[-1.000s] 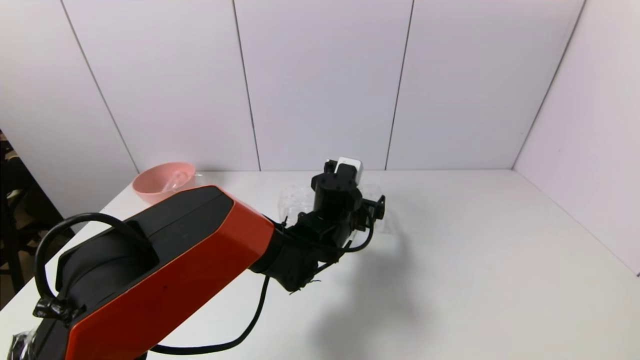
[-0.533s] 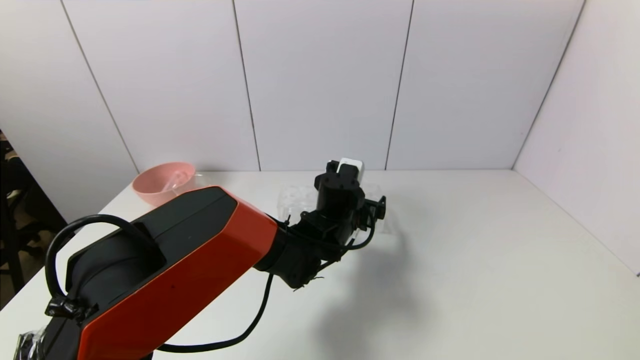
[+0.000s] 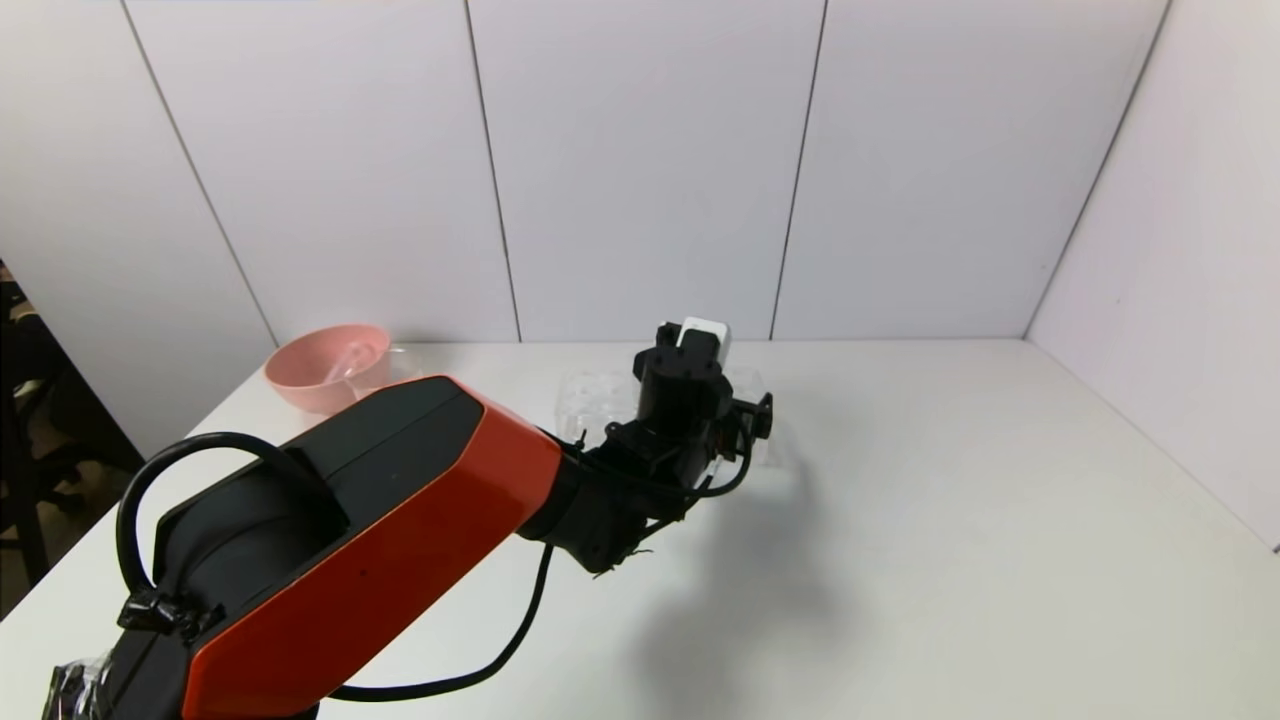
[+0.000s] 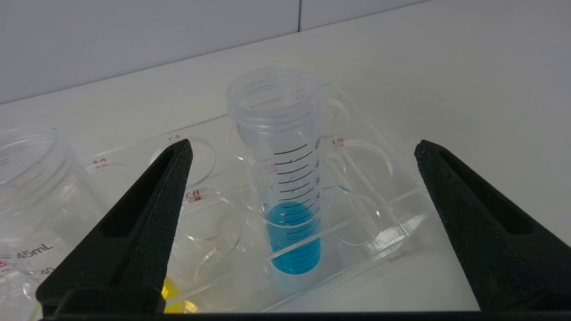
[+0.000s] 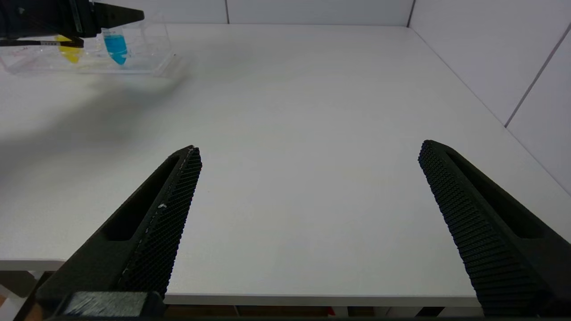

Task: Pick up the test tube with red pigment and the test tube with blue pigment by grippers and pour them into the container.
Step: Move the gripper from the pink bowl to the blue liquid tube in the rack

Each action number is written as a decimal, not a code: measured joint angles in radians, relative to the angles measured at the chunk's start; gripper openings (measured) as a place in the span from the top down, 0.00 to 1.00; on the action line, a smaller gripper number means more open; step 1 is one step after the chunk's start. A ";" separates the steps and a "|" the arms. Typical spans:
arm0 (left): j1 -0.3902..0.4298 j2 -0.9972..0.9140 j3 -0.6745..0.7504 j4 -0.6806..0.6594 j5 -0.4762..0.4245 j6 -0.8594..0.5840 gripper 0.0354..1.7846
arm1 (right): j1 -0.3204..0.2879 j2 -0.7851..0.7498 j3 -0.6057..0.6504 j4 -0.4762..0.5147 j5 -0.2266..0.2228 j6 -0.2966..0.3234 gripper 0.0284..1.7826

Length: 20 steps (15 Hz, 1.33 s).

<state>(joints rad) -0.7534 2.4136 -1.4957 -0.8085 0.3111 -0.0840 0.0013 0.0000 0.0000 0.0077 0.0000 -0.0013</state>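
Both pours are undone: the blue-pigment test tube (image 4: 290, 187) stands upright in its rack (image 4: 379, 214). Left claw (image 4: 303, 151) gapes wide around it; right claw (image 5: 308, 156) hangs open above the bench (image 5: 312, 89).

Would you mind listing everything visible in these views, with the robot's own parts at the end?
test tube with blue pigment: one, clear with blue liquid at its bottom, upright in the rack.
yellow-liquid tube: one, clear with yellow liquid, in the rack beside the blue one.
tube rack: one, clear, on the table at the back centre.
pink bowl: one, back left of the table.
table: one, white.
left gripper: one, black, open, its fingers either side of the blue tube, not touching.
right gripper: one, black, open, over the table's near edge.
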 joint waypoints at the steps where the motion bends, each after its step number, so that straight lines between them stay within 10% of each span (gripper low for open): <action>1: 0.002 0.002 -0.004 0.000 -0.001 0.000 0.02 | 0.000 0.000 0.000 0.000 0.000 0.000 0.00; 20: 0.028 0.023 -0.052 0.035 -0.010 0.002 0.11 | 0.000 0.000 0.000 0.000 0.000 0.000 0.00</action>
<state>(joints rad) -0.7257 2.4366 -1.5481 -0.7736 0.3011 -0.0817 0.0013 0.0000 0.0000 0.0077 0.0000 -0.0013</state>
